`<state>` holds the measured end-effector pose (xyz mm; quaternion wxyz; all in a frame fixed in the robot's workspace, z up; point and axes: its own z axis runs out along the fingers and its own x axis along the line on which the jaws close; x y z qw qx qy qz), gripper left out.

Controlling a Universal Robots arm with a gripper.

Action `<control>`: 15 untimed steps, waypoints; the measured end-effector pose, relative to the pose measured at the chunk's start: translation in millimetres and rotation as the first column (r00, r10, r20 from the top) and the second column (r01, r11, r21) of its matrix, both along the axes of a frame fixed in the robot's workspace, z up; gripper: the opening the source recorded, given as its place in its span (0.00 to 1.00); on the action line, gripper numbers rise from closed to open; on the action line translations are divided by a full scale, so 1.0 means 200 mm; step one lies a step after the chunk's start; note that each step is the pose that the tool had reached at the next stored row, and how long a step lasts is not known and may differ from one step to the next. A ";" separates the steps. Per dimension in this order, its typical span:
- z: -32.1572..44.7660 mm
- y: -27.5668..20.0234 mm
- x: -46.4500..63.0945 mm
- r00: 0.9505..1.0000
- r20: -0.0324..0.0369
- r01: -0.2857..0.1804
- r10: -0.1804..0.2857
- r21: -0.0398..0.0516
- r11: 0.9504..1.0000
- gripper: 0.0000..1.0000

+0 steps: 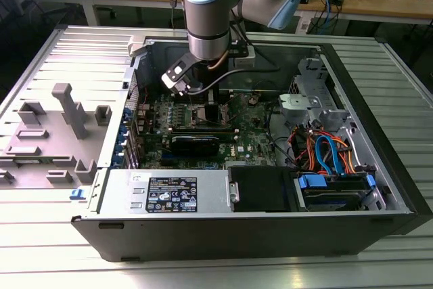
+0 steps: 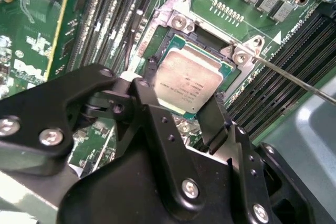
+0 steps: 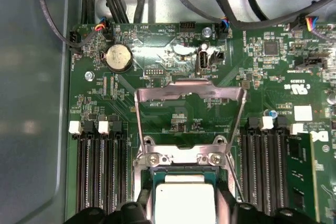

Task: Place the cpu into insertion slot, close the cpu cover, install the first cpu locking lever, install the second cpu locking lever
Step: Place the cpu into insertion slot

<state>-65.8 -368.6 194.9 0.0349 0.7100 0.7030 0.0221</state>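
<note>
in the exterior view the arm (image 1: pixel 206 5) reaches down into the open computer case (image 1: pixel 270 235), and the gripper (image 1: pixel 205 99) sits right over the insertion slot on the green board. i can't judge the claw from here.

in the second wrist view the cpu (image 2: pixel 188 83) lies in the insertion slot (image 2: pixel 202 38), silver top up. the two black fingers (image 2: pixel 143 90) stand on opposite edges of it and do not press against them, so i read the claw as part open around the cpu. a thin locking lever (image 2: pixel 294 77) runs out from one corner of the slot, over the memory slots (image 2: pixel 273 82) beside it, and it looks unhooked.

in the first wrist view the cpu cover (image 3: pixel 190 92) is swung up and back from the slot, its window open over bare board, with a coin battery (image 3: pixel 118 57) beyond it. the cpu (image 3: pixel 185 203) sits in the slot between the fingers.

my reading: i'm on step one, placing the chip; cover and levers are not yet done. i can't tell whether the chip is fully seated. finishing this calls for it to lie flat and square inside the rim, with no sideways drag.
</note>
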 end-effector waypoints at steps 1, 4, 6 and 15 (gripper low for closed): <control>0.000 0.000 0.00 1.000 0.000 0.000 0.000 -0.001 1.000 0.61; 0.002 -0.002 0.00 1.000 -0.001 0.000 0.000 -0.002 1.000 0.61; 0.002 -0.002 0.00 1.000 -0.001 0.000 0.000 -0.001 1.000 0.61; 0.042 -0.002 0.00 1.000 -0.001 0.000 0.000 -0.002 1.000 0.61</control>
